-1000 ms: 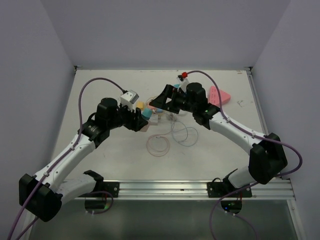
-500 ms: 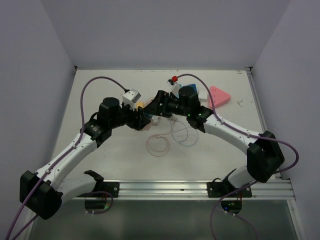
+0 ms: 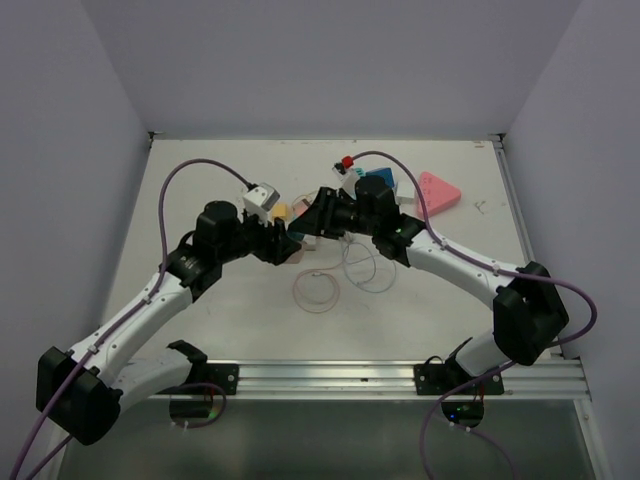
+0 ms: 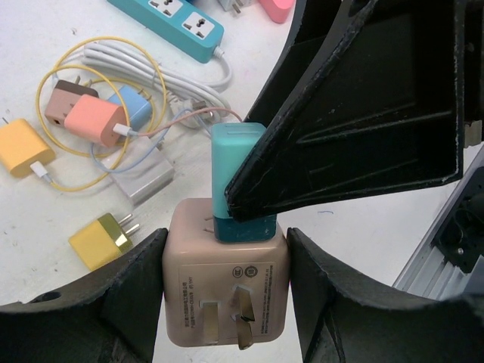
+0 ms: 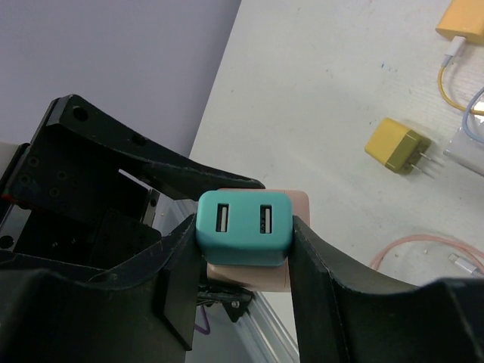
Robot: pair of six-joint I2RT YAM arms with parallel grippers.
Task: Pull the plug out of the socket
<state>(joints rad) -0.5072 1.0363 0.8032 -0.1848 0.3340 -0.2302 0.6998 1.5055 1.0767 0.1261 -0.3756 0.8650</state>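
Right wrist, teal two-port plug [image 5: 243,228], beige socket [image 5: 246,277]

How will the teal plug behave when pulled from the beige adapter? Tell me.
Probably rigid: the teal plug is a hard-looking, boxy shell. Its smooth, rounded sides may slip. The beige adapter looks equally stiff.

One teal plug [image 4: 225,162] and one beige socket block [image 4: 227,295] are counted. Two end effectors are seen, the left end effector [image 4: 227,302] and the right end effector [image 5: 246,253]. On the surface [image 4: 45,38], two yellow chargers are found: one bright yellow charger [image 4: 21,147] and one mustard charger [image 4: 100,240] with prongs. One brown adapter [image 4: 60,102], one pink adapter [image 4: 94,122], one blue adapter [image 4: 134,106] and one white adapter [image 4: 144,181] are counted. One teal power strip [image 4: 178,23] is present, with two outlets shown. From the top view, one pink triangular piece [image 3: 438,190] is noted.
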